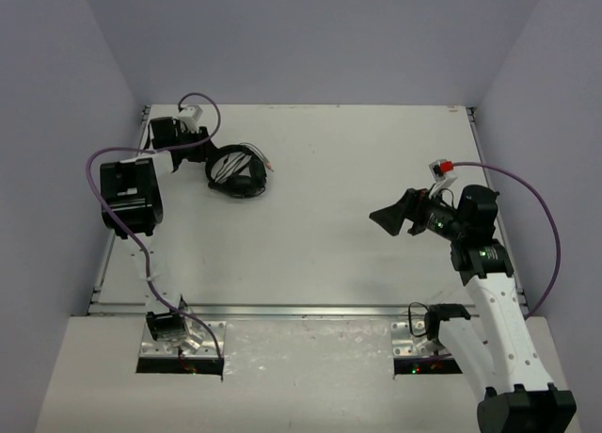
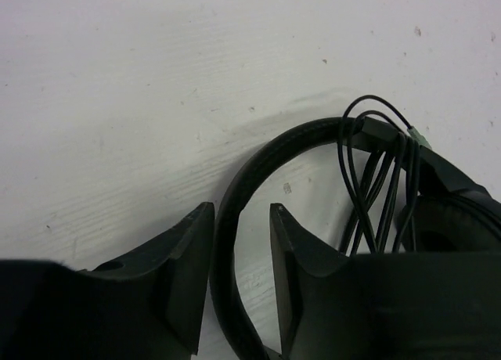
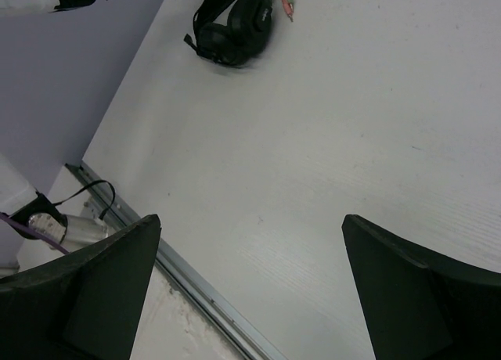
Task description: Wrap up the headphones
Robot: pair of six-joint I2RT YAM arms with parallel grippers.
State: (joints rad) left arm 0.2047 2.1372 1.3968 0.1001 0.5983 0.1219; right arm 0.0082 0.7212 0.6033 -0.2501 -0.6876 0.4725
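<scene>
The black headphones [image 1: 235, 172] lie at the back left of the white table [image 1: 329, 216], their thin cable [image 2: 376, 196] bundled over one end of the headband, with the reddish plug tips [image 1: 270, 167] to the right. My left gripper [image 1: 202, 155] is low over them. In the left wrist view the left gripper [image 2: 241, 209] is open with the jaws either side of the headband [image 2: 258, 153]; the band lies against the left finger and a gap shows at the right finger. My right gripper [image 1: 390, 216] hangs wide open and empty over the right of the table [image 3: 329, 125]. The right wrist view shows the headphones [image 3: 235, 27] far off.
Purple robot cables [image 1: 103, 160] loop by the left arm and another [image 1: 541, 207] by the right arm. Grey walls enclose the table at the left, back and right. A metal rail [image 1: 301, 311] runs along the near edge.
</scene>
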